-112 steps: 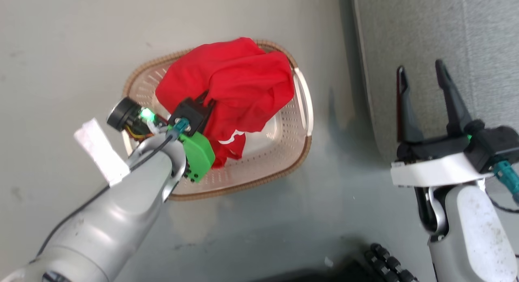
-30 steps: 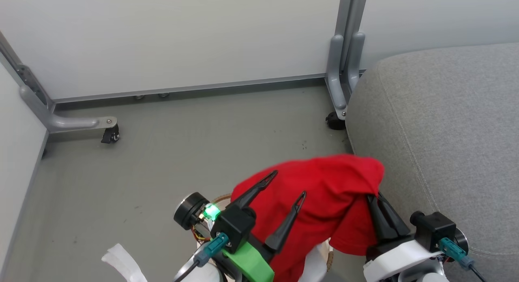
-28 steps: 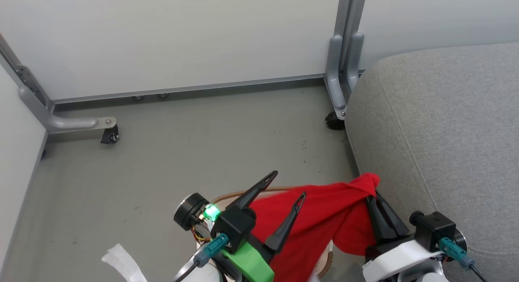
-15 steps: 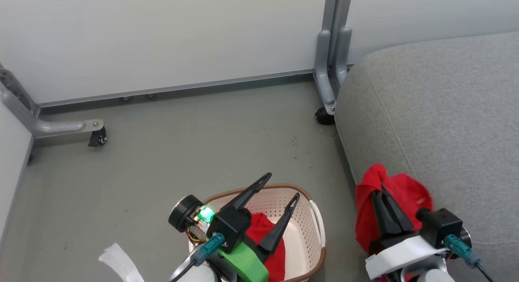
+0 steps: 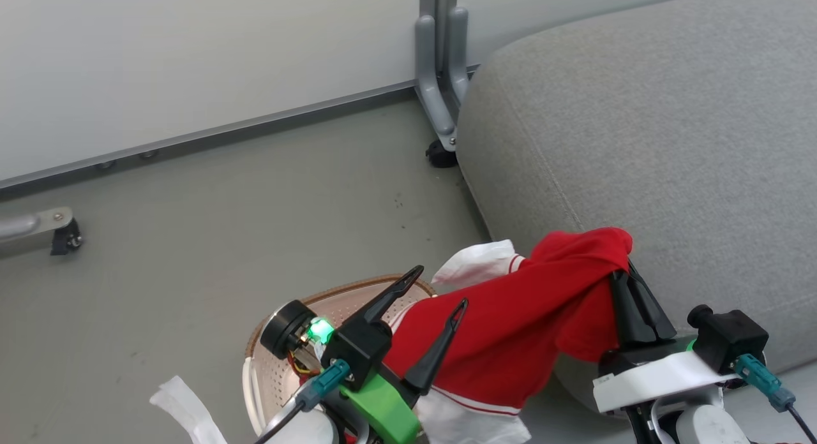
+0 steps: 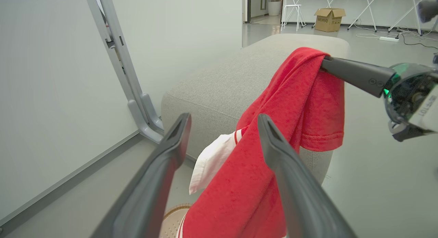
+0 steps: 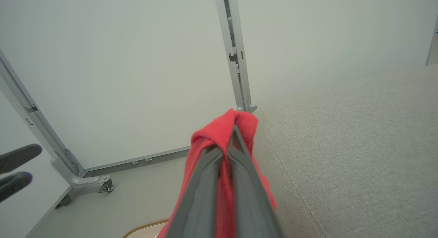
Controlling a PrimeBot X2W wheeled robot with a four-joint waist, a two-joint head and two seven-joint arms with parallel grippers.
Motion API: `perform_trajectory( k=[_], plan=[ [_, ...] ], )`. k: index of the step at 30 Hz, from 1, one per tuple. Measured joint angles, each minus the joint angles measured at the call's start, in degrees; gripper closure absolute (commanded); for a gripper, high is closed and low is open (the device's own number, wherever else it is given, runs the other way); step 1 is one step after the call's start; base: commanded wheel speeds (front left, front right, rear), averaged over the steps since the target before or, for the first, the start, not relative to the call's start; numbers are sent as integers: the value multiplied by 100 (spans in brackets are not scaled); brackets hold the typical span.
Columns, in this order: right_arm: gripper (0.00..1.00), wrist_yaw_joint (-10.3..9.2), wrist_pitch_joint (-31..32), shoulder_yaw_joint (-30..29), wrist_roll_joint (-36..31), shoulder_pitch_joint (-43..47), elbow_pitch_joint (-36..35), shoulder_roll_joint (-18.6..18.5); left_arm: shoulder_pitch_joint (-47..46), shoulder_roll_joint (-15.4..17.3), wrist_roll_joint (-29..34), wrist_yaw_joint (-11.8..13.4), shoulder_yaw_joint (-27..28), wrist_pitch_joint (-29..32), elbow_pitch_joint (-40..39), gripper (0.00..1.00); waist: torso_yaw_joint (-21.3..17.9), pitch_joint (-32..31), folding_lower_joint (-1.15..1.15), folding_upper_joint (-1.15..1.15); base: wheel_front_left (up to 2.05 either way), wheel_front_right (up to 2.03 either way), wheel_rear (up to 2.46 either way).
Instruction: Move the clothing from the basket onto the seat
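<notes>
My right gripper (image 5: 629, 265) is shut on the top of a red garment (image 5: 510, 342), held just off the front edge of the grey seat (image 5: 638, 112). The garment hangs down and left over the basket (image 5: 287, 302), showing a white sleeve (image 5: 475, 262) and a white striped hem. My left gripper (image 5: 439, 286) stands open in front of the cloth, holding nothing. In the left wrist view the open left gripper (image 6: 224, 118) frames the garment (image 6: 267, 156), which hangs from the right gripper's fingers (image 6: 352, 72). The right wrist view has the shut gripper (image 7: 232, 128) wrapped in red fabric (image 7: 219, 135). Most of the basket's inside is hidden.
A grey partition post on a castor (image 5: 437, 80) stands right at the seat's far corner, with a white panel wall behind. Another castor foot (image 5: 60, 233) sits at the left. Grey floor (image 5: 223, 208) lies between wall and basket.
The head camera has swung, shifting the scene left. The garment in my right gripper, bunched before, now hangs stretched out toward the basket. The left gripper has opened.
</notes>
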Motion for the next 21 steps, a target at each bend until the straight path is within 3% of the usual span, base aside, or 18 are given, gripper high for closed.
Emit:
perform_trajectory(
  k=[12,17,21],
  plan=[
    [100,-1,0,-162,38,-374,-503,3,-359,59,110,-105,-126,210,-172,0,-838,617,0,0,0,0,0],
    [100,0,0,-609,-165,-1352,-896,-85,-625,91,245,-209,-222,360,-290,0,-927,1045,0,0,0,0,0],
    [100,0,0,-1344,-89,-2558,-1057,-366,-847,158,313,-269,-252,515,-397,0,-903,1465,0,0,0,0,0]
  ],
)
